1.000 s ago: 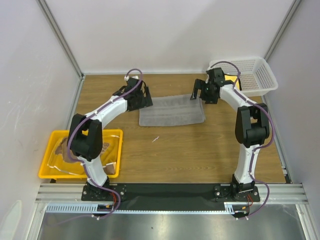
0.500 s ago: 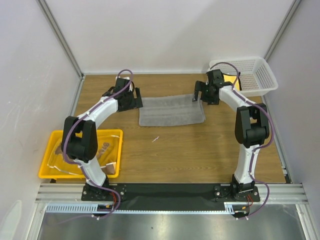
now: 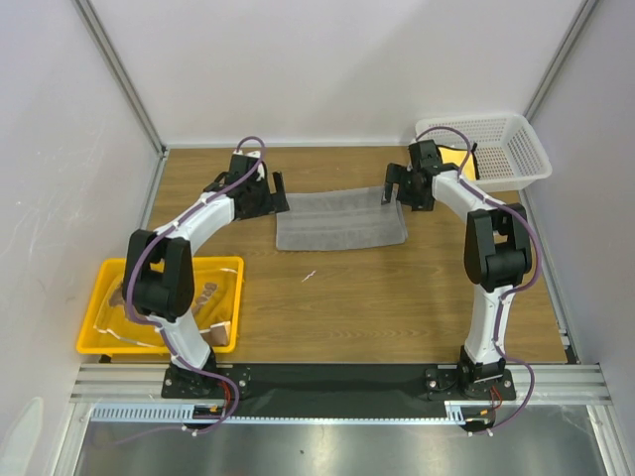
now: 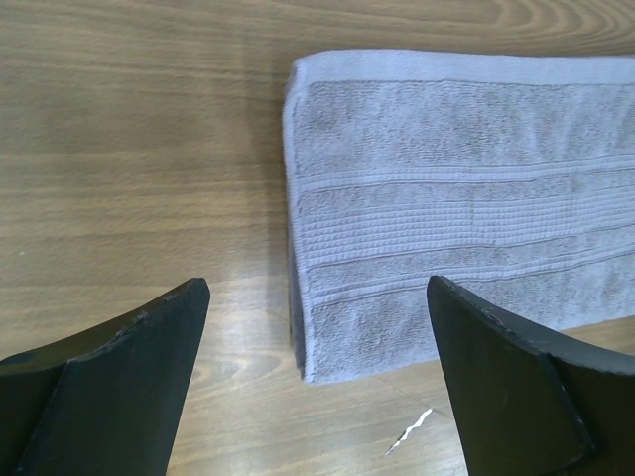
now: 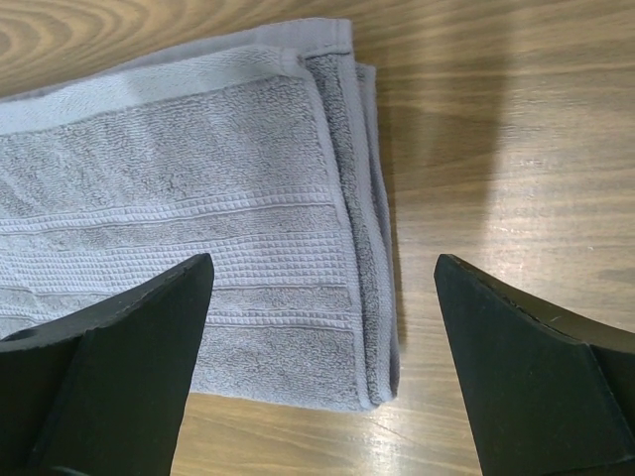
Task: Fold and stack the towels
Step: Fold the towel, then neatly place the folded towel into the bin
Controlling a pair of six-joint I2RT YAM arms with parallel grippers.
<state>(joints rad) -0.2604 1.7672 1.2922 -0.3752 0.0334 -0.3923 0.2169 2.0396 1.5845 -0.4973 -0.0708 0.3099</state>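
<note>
Grey towel (image 3: 340, 219) lies flat on the far middle of the wooden table (image 3: 397, 297), folded into a long rectangle running left to right. In the right wrist view its right end (image 5: 189, 238) shows stacked layers, edges nearly flush. In the left wrist view its left end (image 4: 446, 198) is a clean, straight edge, with ribbed bands running along the cloth.

Left gripper (image 3: 279, 191) hovers just off the towel's left end. We note its fingers (image 4: 129, 377) spread wide, with nothing between them but the towel's edge and bare wood below; the midpoint (image 4: 317, 288) sits over that left edge.

Right gripper (image 3: 392, 188) sits at the towel's far right corner. Its fingers (image 5: 119, 367) are also spread wide and empty, the midpoint (image 5: 322, 263) above the folded right end.

A small white scrap (image 3: 310, 276) lies on the wood near the towel's near left corner; it also shows in the left wrist view (image 4: 409, 434).

Further out, near left: a yellow tray (image 3: 94, 307) holds the yellow-orange towel (image 3: 213, 297) with brown markings, partly hidden by the left arm.

Far right corner: a white mesh basket (image 3: 516, 149). A bit of yellow shows inside, behind the right arm; we cannot tell what it is.
</note>
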